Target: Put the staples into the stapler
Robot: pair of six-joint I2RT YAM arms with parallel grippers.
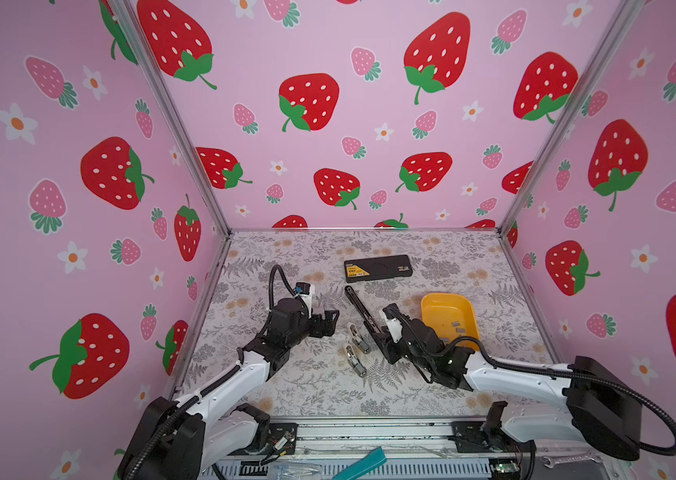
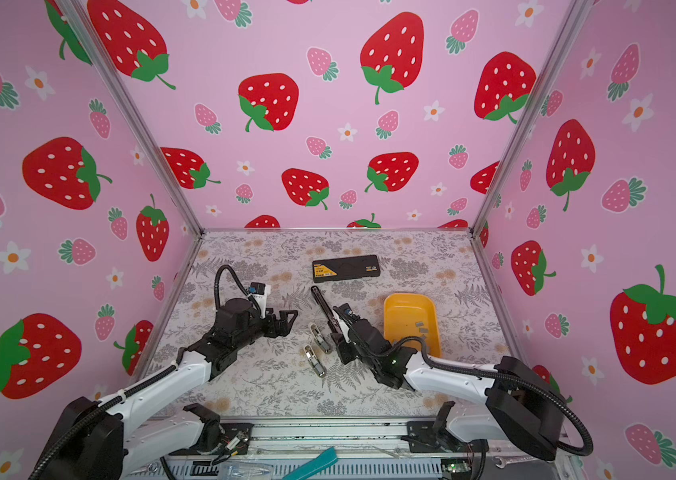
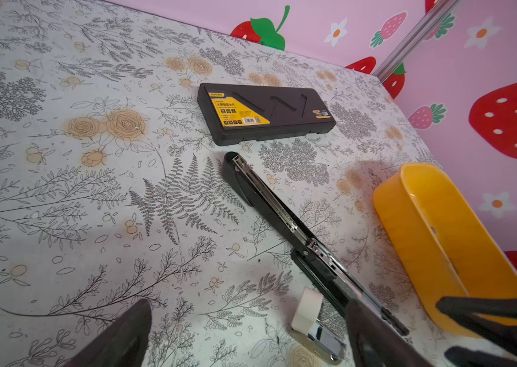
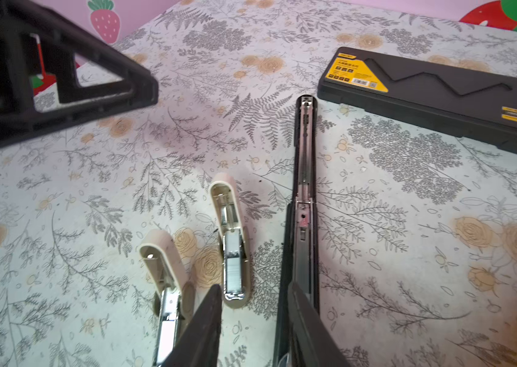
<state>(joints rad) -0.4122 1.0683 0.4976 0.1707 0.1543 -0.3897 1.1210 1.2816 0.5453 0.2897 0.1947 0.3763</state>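
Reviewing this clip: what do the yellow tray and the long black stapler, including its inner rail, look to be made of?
Yellow tray: glossy moulded plastic, going by its smooth rounded rim and soft highlights. Black stapler: matte black shell, probably plastic. Its inner rail: bare shiny metal, likely steel, with a coil spring visible.

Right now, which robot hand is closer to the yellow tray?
The right one. The right gripper sits at the near end of the black stapler, close beside the yellow tray. The left gripper hangs on the stapler's other side, farther from the tray.
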